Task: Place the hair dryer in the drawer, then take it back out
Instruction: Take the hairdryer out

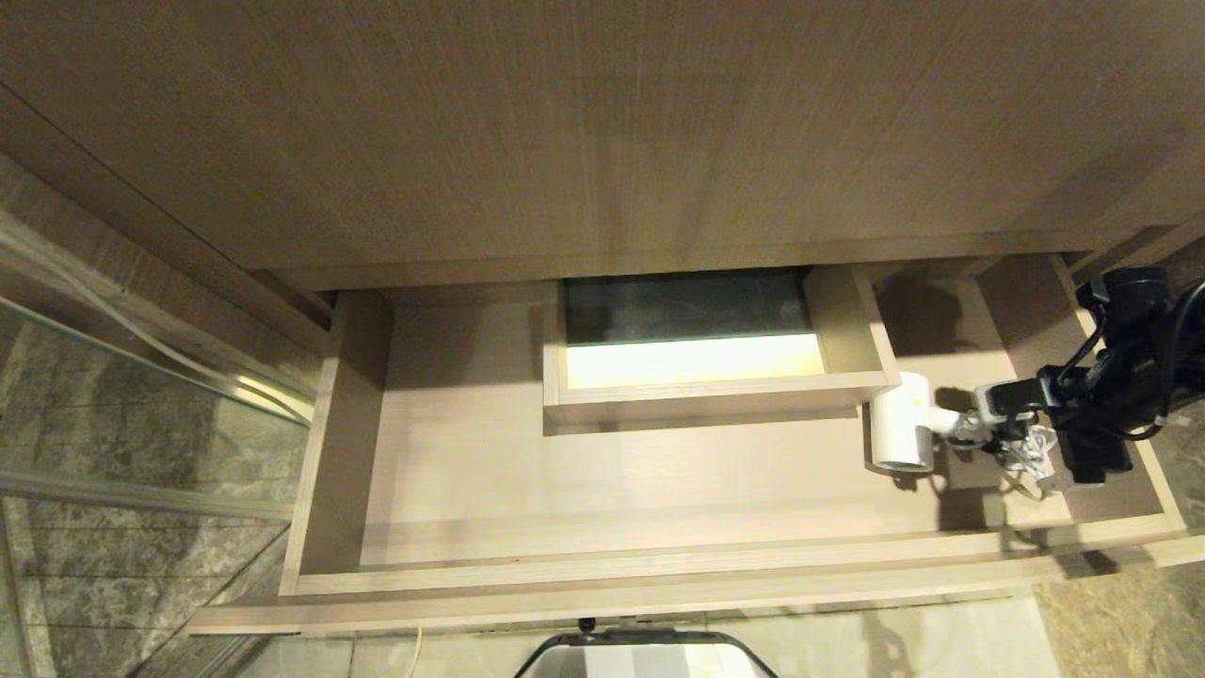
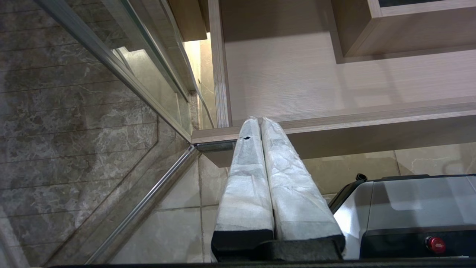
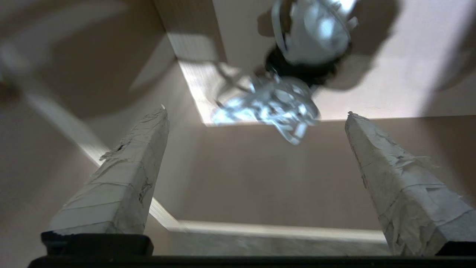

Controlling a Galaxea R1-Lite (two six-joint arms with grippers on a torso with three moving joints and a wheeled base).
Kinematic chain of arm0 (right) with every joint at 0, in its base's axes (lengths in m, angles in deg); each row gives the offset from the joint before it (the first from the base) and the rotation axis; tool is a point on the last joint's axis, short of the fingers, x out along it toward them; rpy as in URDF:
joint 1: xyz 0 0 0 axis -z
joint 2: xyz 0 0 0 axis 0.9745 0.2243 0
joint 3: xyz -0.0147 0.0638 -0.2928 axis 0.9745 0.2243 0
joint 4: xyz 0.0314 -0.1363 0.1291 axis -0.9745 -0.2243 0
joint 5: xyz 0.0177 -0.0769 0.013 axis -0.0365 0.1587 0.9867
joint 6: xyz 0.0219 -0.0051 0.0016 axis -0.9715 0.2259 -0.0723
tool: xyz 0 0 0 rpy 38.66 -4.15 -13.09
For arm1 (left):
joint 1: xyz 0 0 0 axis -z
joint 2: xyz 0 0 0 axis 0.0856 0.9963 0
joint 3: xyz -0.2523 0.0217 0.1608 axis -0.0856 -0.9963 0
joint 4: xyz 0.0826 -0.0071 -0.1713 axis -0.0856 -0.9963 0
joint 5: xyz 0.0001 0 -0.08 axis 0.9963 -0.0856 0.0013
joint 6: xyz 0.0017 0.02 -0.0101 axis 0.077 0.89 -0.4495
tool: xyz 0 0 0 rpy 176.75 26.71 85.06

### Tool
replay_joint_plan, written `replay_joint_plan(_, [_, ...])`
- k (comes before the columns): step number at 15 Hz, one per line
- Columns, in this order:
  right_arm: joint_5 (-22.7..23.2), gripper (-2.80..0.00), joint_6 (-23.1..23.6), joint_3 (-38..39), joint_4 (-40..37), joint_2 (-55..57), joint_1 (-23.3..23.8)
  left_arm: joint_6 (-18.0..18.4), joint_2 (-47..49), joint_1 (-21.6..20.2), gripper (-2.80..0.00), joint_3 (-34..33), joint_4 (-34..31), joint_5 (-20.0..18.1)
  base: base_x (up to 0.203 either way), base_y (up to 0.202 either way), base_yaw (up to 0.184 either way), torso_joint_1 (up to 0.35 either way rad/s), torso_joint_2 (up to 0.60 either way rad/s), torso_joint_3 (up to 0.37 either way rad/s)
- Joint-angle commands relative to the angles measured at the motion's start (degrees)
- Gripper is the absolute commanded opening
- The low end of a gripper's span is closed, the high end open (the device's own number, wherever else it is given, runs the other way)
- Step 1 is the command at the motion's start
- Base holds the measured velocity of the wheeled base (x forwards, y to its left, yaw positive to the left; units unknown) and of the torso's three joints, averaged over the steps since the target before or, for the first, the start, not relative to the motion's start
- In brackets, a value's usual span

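The hair dryer [image 1: 902, 423] lies in the open drawer [image 1: 602, 574], at its right end beside the boxed cut-out [image 1: 715, 391], its bundled cord [image 3: 273, 106] trailing rightward. The right gripper [image 3: 256, 115] hangs just over the cord, fingers spread wide, holding nothing. The left gripper [image 2: 256, 124] waits outside the drawer's front left corner, fingers pressed together.

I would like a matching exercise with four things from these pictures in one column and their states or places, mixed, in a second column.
Things:
1. hair dryer
2. drawer
3. left claw
4. right claw

States:
A. shut, parked in front of the drawer's left corner
B. pulled out
C. open, empty
D. lying in the drawer, right side

Pairs: 1-D, 2-B, 3-A, 4-C
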Motion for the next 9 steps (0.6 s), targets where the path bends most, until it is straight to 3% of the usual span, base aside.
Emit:
replay_joint_plan(1, [-1.64, 0.00, -4.39, -0.17, 0.33, 2.21, -2.03, 0.02, 0.00, 0.02, -2.80, -0.10, 0.00, -0.02, 0.000, 0.000, 0.000, 0.000, 0.00, 0.000])
replay_joint_plan(3, [-3.45, 0.00, -7.57, 0.37, 0.06, 2.16, -3.19, 0.02, 0.00, 0.02, -2.80, -0.11, 0.00, -0.02, 0.000, 0.000, 0.000, 0.000, 0.00, 0.000])
replay_joint_plan(9, [-2.05, 0.00, -9.31, -0.71, 0.49, 5.56, -3.72, 0.02, 0.00, 0.00, -2.80, -0.11, 0.00, -0.02, 0.000, 0.000, 0.000, 0.000, 0.00, 0.000])
